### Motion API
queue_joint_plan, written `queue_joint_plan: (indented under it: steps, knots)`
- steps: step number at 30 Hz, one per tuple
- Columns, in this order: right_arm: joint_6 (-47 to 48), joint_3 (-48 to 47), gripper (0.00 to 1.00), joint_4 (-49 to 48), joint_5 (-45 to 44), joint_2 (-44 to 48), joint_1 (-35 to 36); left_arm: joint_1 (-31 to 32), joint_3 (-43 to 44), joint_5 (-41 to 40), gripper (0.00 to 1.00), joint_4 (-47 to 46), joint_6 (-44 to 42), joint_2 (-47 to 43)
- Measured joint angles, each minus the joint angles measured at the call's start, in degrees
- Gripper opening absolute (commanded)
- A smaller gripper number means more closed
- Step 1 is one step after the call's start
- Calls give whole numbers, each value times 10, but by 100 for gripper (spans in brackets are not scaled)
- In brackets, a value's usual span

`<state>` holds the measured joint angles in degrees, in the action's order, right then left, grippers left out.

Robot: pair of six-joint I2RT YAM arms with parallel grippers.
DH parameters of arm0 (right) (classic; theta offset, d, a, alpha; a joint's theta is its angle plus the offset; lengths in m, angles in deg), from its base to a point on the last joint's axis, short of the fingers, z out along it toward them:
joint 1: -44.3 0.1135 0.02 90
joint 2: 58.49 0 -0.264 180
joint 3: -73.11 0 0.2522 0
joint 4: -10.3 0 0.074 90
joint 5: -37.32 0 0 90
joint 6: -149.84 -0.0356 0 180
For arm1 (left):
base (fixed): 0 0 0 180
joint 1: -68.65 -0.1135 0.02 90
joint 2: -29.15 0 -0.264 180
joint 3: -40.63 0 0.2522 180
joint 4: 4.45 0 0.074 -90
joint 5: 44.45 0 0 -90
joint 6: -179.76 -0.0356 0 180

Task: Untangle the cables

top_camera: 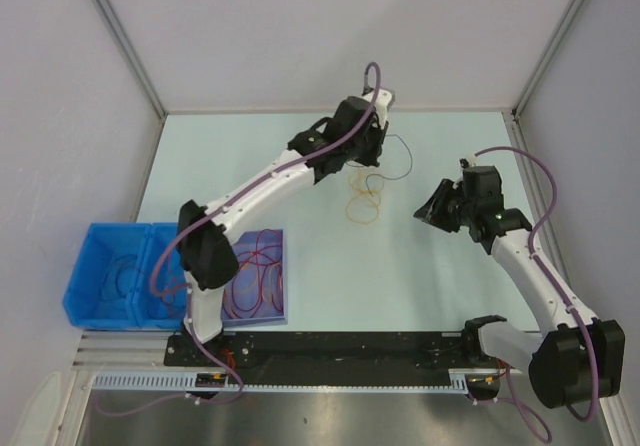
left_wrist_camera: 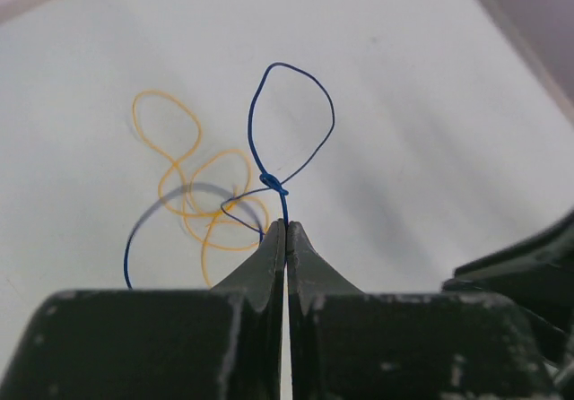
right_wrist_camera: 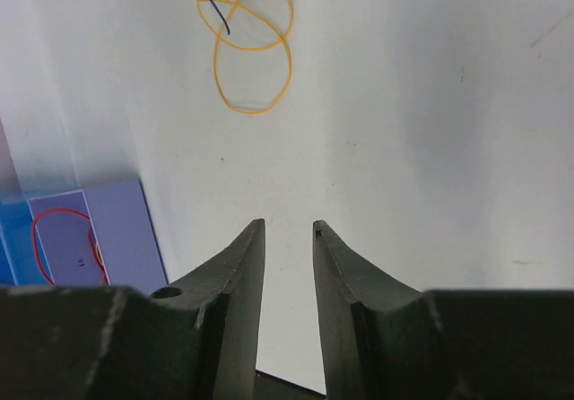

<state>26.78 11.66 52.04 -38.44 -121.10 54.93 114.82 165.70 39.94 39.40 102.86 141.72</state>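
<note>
Where pale walls (top_camera: 300,26) box in a light green table (top_camera: 400,286), an orange cable (top_camera: 362,206) lies coiled mid-table, and red cables (top_camera: 255,276) fill a purple tray (top_camera: 283,266).

Left wrist: the left gripper (left_wrist_camera: 286,230) pinches a knotted blue cable (left_wrist_camera: 291,113), just beside the orange one.

Right wrist: the right gripper (right_wrist_camera: 289,230) stands parted and empty, short of the orange coils.

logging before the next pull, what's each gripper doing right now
left gripper: closed, holding the blue cable
right gripper: open, holding nothing

Your left arm (top_camera: 270,181) reaching toward one o'clock, left gripper (left_wrist_camera: 286,228) pinched tight, right gripper (right_wrist_camera: 289,225) facing nine o'clock, jaws slightly parted.
</note>
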Motion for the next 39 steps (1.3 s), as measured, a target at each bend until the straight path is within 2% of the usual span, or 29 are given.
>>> queue_joint_plan:
  steps: [8,14,16,21,30,39]
  knots:
    - [-11,0,33,5,-20,31,8,-24,-48,66,0,-50,25,-125]
    - [-15,0,33,6,-31,38,18,-34,-98,64,0,-66,46,-178]
    - [-15,0,33,6,-34,38,24,-41,-142,56,0,-80,62,-194]
    - [-16,0,33,8,-37,38,36,-58,-298,-18,0,-65,85,-289]
    - [-32,0,33,-3,-43,29,76,-126,-328,-121,0,-19,89,-446]
    - [-50,0,33,-24,-57,10,136,-185,-330,-269,0,104,87,-557]
